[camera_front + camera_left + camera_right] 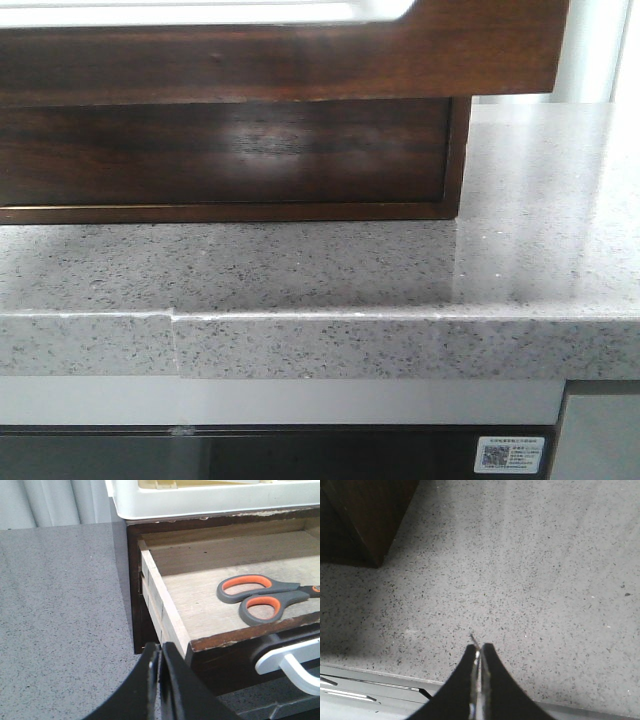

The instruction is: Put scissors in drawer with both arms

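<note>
The drawer is pulled out of its dark wood box. The scissors lie flat on the pale wood floor inside it. They have grey handles with orange inside the rings. The rings sit close to the drawer's front wall, and the blades run off the edge of the left wrist picture, so the tips cannot be seen. A white handle sticks out from the dark front of the drawer.

On top of the box sits a white tray with rounded corners.

The left gripper is low over the grey speckled tabletop, just beside the near corner of the drawer. Its black jaws are pressed together with nothing between them.

The right gripper is over bare tabletop too, near the front edge. A dark corner of the box is well apart from it. Its jaws are pressed together as well, and they hold nothing.

From the front, the drawer shows as a wide, shiny brown board across the top of the picture. The box is under it, standing on the tabletop. No arms show in this view.
</note>
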Controlling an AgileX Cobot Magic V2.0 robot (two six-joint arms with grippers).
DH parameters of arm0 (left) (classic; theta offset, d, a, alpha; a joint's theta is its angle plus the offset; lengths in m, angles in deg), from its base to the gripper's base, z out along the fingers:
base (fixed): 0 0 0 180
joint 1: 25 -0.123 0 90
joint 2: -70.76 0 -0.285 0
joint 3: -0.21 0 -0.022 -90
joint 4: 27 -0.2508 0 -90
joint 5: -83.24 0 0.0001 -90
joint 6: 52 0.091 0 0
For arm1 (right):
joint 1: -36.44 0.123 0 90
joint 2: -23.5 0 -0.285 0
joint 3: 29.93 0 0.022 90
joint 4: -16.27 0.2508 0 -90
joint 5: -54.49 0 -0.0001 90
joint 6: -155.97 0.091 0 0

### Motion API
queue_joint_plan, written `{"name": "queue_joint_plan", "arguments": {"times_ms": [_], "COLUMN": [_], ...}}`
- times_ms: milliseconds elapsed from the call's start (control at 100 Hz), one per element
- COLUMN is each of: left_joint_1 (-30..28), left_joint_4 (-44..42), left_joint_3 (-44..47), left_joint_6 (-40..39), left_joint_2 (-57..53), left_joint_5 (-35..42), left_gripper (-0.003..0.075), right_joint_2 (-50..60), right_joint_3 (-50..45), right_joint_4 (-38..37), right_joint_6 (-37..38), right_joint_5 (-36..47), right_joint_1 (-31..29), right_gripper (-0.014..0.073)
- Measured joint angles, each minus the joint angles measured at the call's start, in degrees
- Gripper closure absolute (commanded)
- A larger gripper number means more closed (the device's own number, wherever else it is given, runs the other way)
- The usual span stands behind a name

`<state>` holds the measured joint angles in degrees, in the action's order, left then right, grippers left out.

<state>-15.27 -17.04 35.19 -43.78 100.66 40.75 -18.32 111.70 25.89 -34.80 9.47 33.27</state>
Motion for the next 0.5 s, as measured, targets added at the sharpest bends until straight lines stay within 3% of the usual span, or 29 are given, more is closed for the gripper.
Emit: {"name": "queue_joint_plan", "arguments": {"times_ms": [340,500], "left_joint_1": [0.0,0.0], "left_joint_4": [1.0,-5.9], "left_joint_3": [0.8,3.2], "left_joint_6": [-0.4,-0.4], "left_joint_2": [0.0,-1.3], "left_joint_5": [-0.4,1.7], "left_gripper": [0.0741,0.0741], "right_joint_2": [0.0,0.0], "right_joint_3": [0.0,0.0], "right_joint_4": [-0.1,-0.1], "right_joint_6": [0.0,0.0], "right_joint_5": [-0.1,-0.1], "right_joint_1": [0.0,0.0], "right_gripper": [0.0662,0.0662]}}
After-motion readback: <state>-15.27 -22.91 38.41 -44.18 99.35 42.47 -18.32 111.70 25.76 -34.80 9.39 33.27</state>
